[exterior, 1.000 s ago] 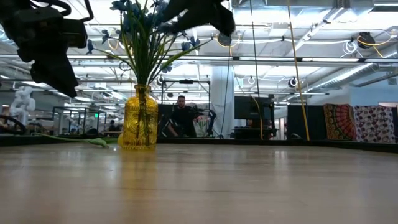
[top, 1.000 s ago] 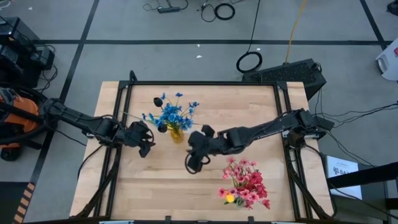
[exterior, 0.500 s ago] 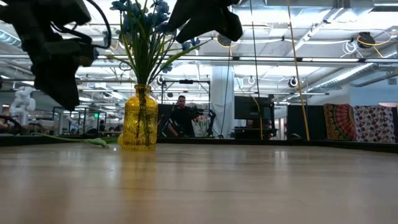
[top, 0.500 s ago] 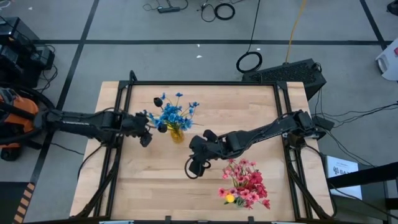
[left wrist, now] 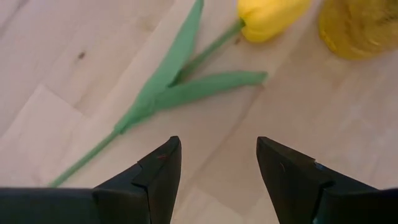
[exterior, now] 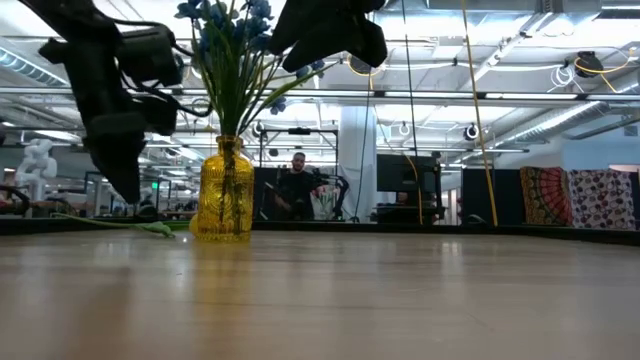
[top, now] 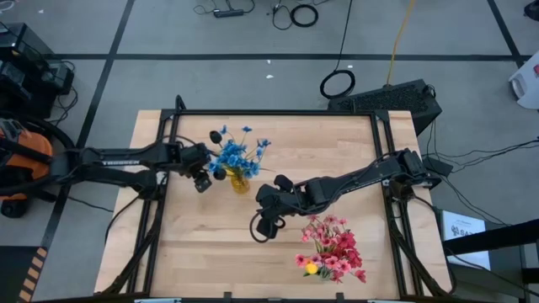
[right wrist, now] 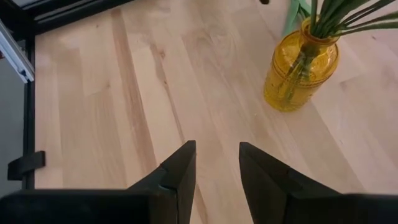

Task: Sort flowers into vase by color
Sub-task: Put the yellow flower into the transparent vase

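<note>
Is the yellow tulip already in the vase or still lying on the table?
Lying on the table. The yellow tulip rests flat on the wood beside the yellow vase, with the left gripper open above its stem.

Wooden table: yellow vase, yellow tulip, pink-red flowers.

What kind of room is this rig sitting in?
Probably an open robotics lab or workshop: exposed ceiling pipes and strip lights, loose black cables on the grey floor, and a seated person at other workstations behind the wooden table.
</note>
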